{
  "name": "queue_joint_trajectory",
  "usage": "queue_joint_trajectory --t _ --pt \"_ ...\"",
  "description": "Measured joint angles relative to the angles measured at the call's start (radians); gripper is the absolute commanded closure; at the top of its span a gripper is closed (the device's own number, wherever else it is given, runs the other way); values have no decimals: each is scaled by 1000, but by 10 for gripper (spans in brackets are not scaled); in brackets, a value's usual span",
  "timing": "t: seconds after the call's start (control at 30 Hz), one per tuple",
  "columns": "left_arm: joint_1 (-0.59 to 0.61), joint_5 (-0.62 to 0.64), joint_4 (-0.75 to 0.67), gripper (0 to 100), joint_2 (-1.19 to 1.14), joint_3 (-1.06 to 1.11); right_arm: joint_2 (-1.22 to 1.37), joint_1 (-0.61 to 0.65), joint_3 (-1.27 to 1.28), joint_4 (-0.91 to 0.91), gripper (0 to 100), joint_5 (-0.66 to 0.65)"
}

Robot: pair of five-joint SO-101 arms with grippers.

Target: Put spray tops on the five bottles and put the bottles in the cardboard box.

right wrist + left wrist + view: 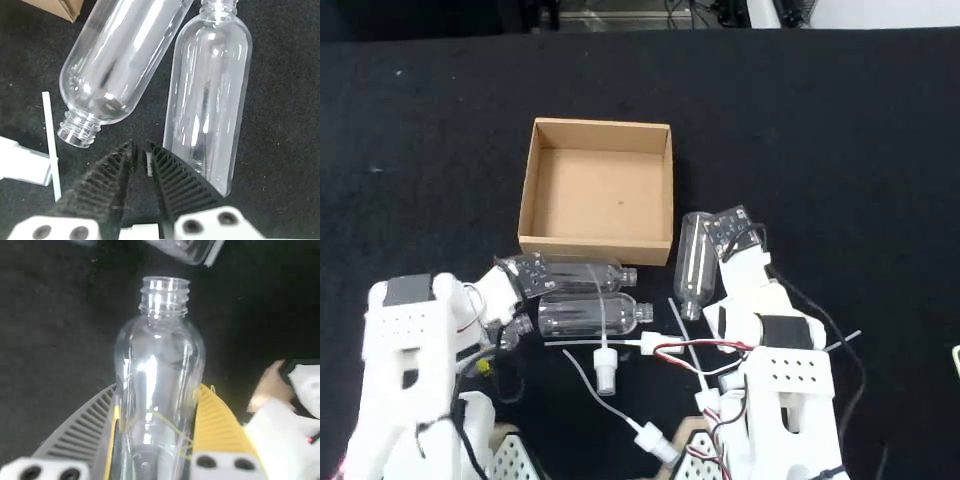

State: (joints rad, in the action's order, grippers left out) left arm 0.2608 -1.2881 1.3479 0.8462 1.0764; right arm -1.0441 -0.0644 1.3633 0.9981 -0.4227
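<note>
A clear bottle (160, 355) without a top lies between the yellow fingers (215, 415) of my left gripper (157, 390), which is shut on its body, neck pointing away. In the high view this bottle (575, 275) lies under my left gripper, left of the two bottles just in front of the cardboard box (545, 150). My right gripper (140, 147) is shut with nothing in it, just short of two more clear bottles, one (115, 60) with its open neck towards it and the other (210, 95) with its neck pointing away. White spray tops (605, 370) (655, 440) lie near the arms.
Another bottle (693, 262) lies beside the box's front right corner, close to the right arm (760, 320). A loose white tube (51, 145) and a spray top (20, 165) lie by the right gripper. Red and white cables (695, 348) cross between the arm bases.
</note>
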Motion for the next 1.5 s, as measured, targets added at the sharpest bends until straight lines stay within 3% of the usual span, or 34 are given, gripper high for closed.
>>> queue_joint_trajectory --t 0.2,0.4,0.57,0.7,0.77,0.97,1.17,1.5 --pt "157 44 -66 970 195 49 0 0 0 0 983 0" --pt "279 213 -290 968 117 83 5 6 -201 61 983 17" --pt "282 399 -407 967 -38 83 58 86 -419 109 967 147" --pt "275 571 -503 967 -118 83 192 204 -523 109 836 304" --pt "275 643 -542 967 -143 83 281 262 -551 98 822 356" --pt "276 852 -566 967 -149 83 555 324 -565 -77 854 459" --pt "275 977 -568 967 -155 81 692 324 -565 -230 904 528" --pt "275 1013 -568 967 -155 83 813 292 -571 -315 907 528"
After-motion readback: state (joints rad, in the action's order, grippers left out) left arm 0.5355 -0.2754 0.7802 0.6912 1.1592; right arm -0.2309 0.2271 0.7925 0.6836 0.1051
